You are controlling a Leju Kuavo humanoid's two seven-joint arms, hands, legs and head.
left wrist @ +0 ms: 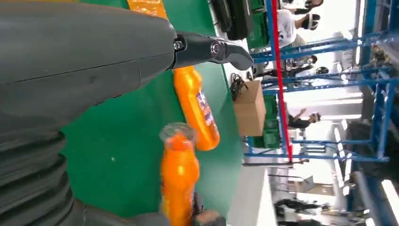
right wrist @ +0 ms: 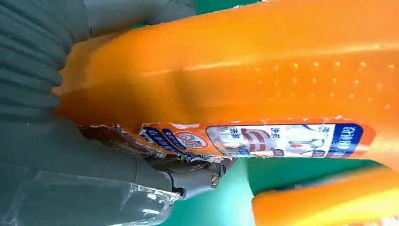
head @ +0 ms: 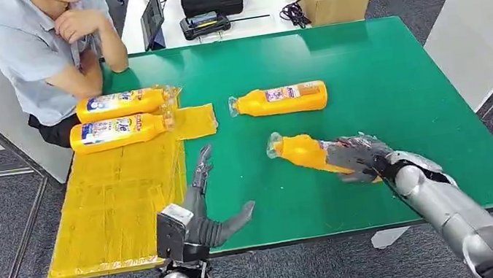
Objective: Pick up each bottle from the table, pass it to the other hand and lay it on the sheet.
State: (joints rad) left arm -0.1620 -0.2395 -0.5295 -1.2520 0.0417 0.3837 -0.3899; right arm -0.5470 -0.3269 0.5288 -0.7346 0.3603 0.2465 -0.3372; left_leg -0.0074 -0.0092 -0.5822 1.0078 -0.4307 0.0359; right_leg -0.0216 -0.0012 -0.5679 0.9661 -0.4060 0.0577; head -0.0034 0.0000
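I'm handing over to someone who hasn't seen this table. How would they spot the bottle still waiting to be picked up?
Start at the green table. Four orange bottles are in sight: two on the yellow sheet, one in the right hand. The waiting bottle lies alone mid-table, on bare green, untouched.

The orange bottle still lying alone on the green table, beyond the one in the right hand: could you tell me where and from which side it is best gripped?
Grip the lone bottle around its broad labelled body, coming down from above. It lies flat on its side across the green table, cap toward the yellow sheet, nothing touching it. The narrow neck probably offers less hold.
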